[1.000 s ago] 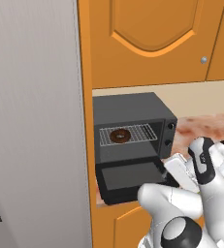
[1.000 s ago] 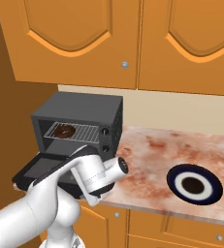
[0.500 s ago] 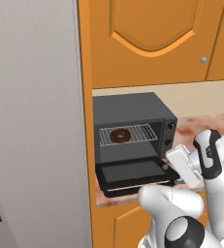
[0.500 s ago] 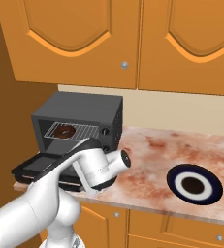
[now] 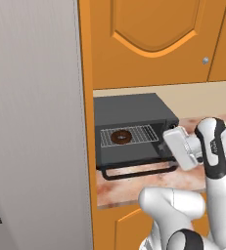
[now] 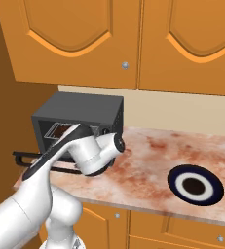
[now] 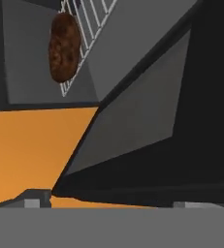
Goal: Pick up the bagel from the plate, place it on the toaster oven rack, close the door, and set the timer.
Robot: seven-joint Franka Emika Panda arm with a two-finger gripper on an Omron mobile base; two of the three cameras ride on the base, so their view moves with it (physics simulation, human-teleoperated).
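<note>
The dark brown bagel (image 5: 120, 137) lies on the toaster oven rack (image 5: 144, 133) inside the black oven (image 5: 134, 110). In the hand view the bagel (image 7: 64, 46) and the rack (image 7: 91, 19) sit at the top left. The door (image 5: 134, 163) hangs partly raised, its grey bar handle (image 5: 139, 174) out front. Its dark glass (image 7: 142, 121) looms close across the hand view. My gripper (image 5: 175, 146) is open at the door's right end, holding nothing. Whether it touches the door I cannot tell. The plate (image 6: 194, 185) sits bare on the counter to the right.
Orange wall cabinets (image 5: 153, 39) hang above the oven. A tall grey panel (image 5: 33, 122) stands at its left. The speckled counter (image 6: 148, 155) stretches between the oven and the plate. My arm crosses in front of the oven (image 6: 80, 109) in the right base view.
The door has swung up from lying flat to partly raised. My hand has risen along the door's right end. The bagel has stayed on the rack.
</note>
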